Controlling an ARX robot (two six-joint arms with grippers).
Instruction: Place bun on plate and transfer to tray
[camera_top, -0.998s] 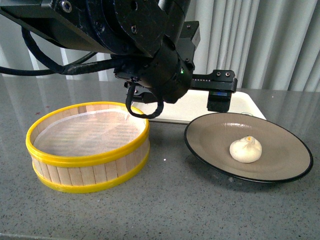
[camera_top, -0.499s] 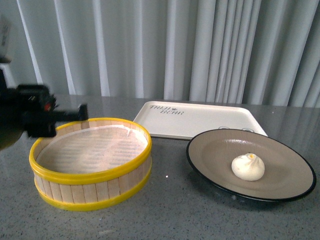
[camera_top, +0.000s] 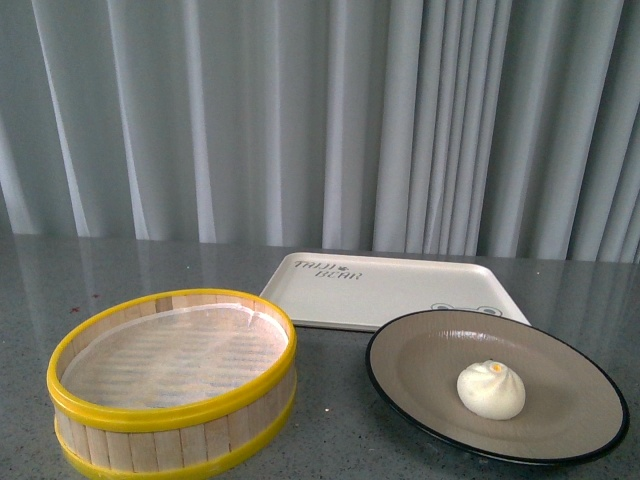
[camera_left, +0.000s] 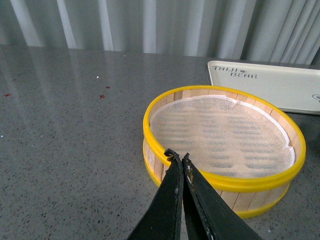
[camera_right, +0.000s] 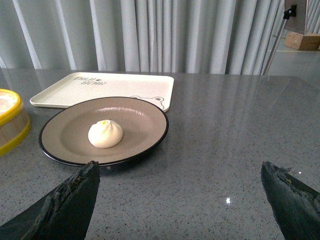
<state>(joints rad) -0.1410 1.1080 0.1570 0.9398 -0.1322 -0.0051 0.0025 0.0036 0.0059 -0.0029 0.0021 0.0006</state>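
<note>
The cream-white bun (camera_top: 491, 389) sits in the taupe plate (camera_top: 560, 420) with a black rim, at the front right of the grey table. It also shows in the right wrist view (camera_right: 105, 133) on the plate (camera_right: 145, 125). The cream tray (camera_top: 400, 290) with dark lettering lies just behind the plate; it also shows in the right wrist view (camera_right: 75, 87) and the left wrist view (camera_left: 280, 85). My left gripper (camera_left: 178, 156) is shut and empty, just in front of the steamer basket's rim. My right gripper (camera_right: 180, 167) is wide open and empty, short of the plate. Neither arm shows in the front view.
A yellow-rimmed wooden steamer basket (camera_top: 170, 375) stands empty at the front left; it also shows in the left wrist view (camera_left: 222, 150). Grey curtains hang behind the table. A stand and a box (camera_right: 302, 40) stand off the table's far right.
The black arm that filled the front view one second ago drew off to the left and is now out of that view. The bun, plate, tray and basket stay where they were.
</note>
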